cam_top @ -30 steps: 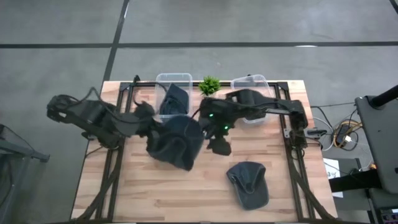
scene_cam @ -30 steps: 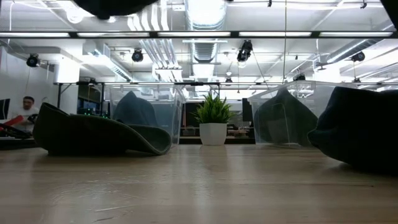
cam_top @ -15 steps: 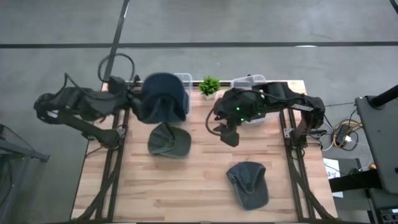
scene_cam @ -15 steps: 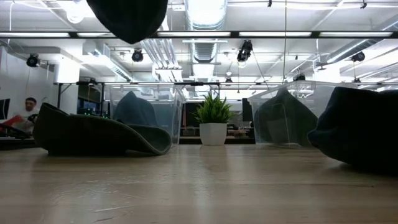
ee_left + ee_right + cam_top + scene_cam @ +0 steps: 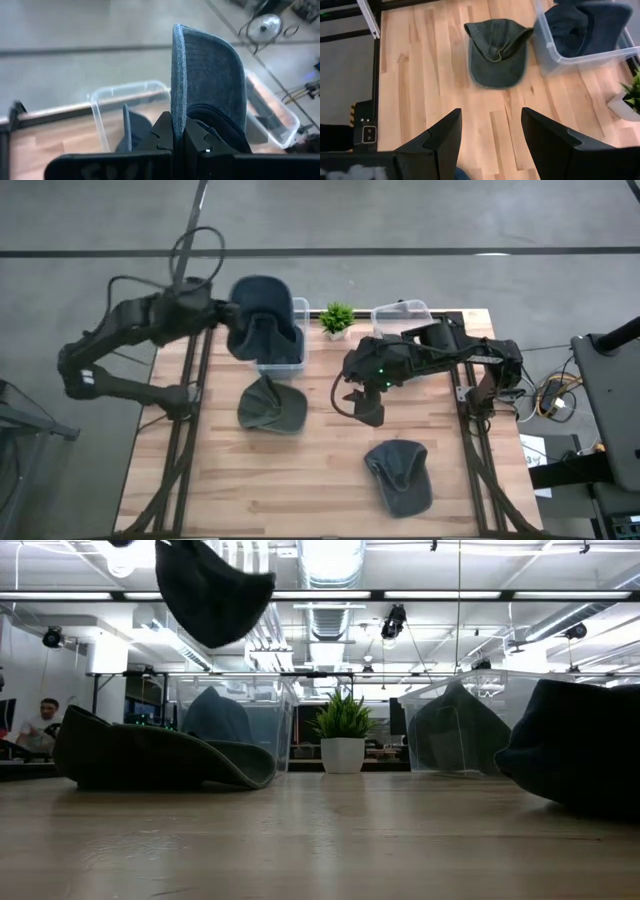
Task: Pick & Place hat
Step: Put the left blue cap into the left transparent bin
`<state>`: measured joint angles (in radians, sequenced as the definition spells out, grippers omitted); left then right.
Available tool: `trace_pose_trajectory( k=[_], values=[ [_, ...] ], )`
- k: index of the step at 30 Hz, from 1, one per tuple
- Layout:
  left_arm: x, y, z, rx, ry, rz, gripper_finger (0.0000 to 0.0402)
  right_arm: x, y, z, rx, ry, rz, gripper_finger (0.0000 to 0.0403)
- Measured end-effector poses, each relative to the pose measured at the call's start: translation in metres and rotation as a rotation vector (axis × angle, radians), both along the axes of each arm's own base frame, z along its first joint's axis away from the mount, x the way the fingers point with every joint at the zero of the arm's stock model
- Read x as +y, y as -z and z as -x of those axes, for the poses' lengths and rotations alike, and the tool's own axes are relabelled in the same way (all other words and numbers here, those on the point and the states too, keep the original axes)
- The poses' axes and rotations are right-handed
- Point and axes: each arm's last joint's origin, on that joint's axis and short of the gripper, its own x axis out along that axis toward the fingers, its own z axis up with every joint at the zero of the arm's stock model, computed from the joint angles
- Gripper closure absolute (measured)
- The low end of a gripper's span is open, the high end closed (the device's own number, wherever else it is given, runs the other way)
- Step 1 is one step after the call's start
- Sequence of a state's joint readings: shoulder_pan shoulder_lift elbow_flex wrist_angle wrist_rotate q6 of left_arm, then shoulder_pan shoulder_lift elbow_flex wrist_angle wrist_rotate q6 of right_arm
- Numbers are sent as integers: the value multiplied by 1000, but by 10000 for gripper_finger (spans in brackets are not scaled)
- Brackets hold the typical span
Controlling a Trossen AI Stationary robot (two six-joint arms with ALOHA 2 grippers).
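Note:
A blue hat hangs over the left clear bin at the far edge, with my left gripper shut on it. In the low view this hat is high above the table. That bin holds another blue hat. A dark green hat lies on the table on its brim and crown, near the bin. Another dark hat lies toward the near right. My right gripper stands open above the table's middle, empty, right of the green hat. My left gripper pinches the blue hat's thin edge at one side of the brim between its two shut fingers. The fingers come from the table's left, slanting down. The hat is lifted clear, with its brim toward the far side, above the bin.
A right clear bin with a dark hat in it stands at the far edge. A small potted plant sits between the two bins. Bare wood lies at the near left. Dark frame rails run along both table sides.
My left gripper has swung from over the table's middle toward the far edge, carrying the blue hat off the spot above the green hat to above the left bin. The green hat is now uncovered. My right gripper has shifted slightly toward the table's right.

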<state>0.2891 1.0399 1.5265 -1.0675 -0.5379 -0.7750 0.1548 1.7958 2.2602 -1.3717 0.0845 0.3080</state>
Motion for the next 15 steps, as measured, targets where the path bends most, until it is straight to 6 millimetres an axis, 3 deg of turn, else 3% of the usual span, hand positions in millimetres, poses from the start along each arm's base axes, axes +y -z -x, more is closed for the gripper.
trace_pose_trajectory(
  k=[8,15],
  values=[
    [55,25,-33,109,-15,155,397,13,5,-1,3,7,31,204],
    [94,36,-58,91,16,204,397,21,9,-2,1,15,34,204]
  ],
)
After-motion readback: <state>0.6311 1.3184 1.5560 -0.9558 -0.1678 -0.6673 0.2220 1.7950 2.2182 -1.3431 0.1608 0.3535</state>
